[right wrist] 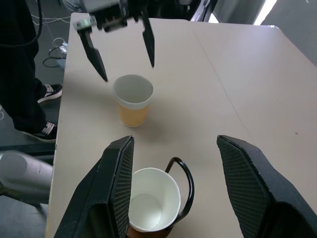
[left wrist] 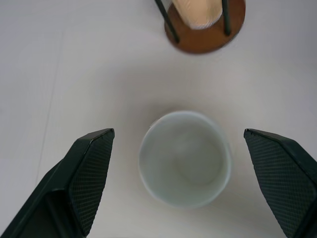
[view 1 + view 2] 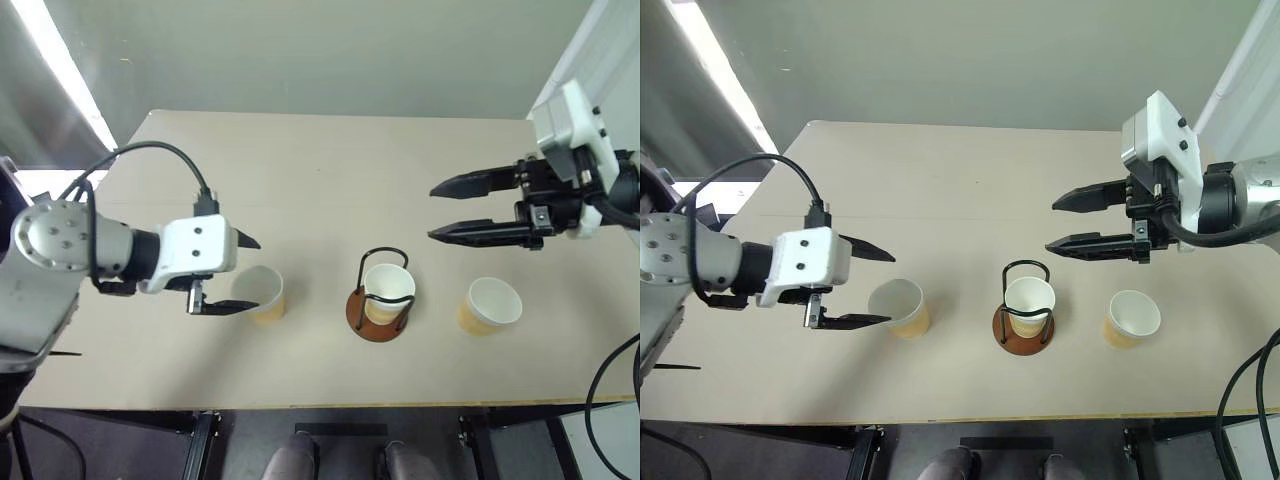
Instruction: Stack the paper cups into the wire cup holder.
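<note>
Three paper cups stand upright on the table. One cup (image 3: 388, 288) sits inside the wire cup holder (image 3: 379, 325), a brown disc with black wire arches, near the front middle. Another cup (image 3: 262, 293) stands to its left and a third (image 3: 492, 305) to its right. My left gripper (image 3: 252, 274) is open at the left cup, a finger on either side of its rim and just above it, not touching; the left wrist view has that cup (image 2: 184, 157) between the fingers (image 2: 91, 168). My right gripper (image 3: 432, 212) hangs open and empty above the table behind the holder and the right cup.
The beige table (image 3: 320, 170) has its front edge close below the cups. A person in dark trousers and sneakers (image 1: 25, 94) stands on the floor beside the table's left end. A black cable (image 3: 160, 150) loops over my left arm.
</note>
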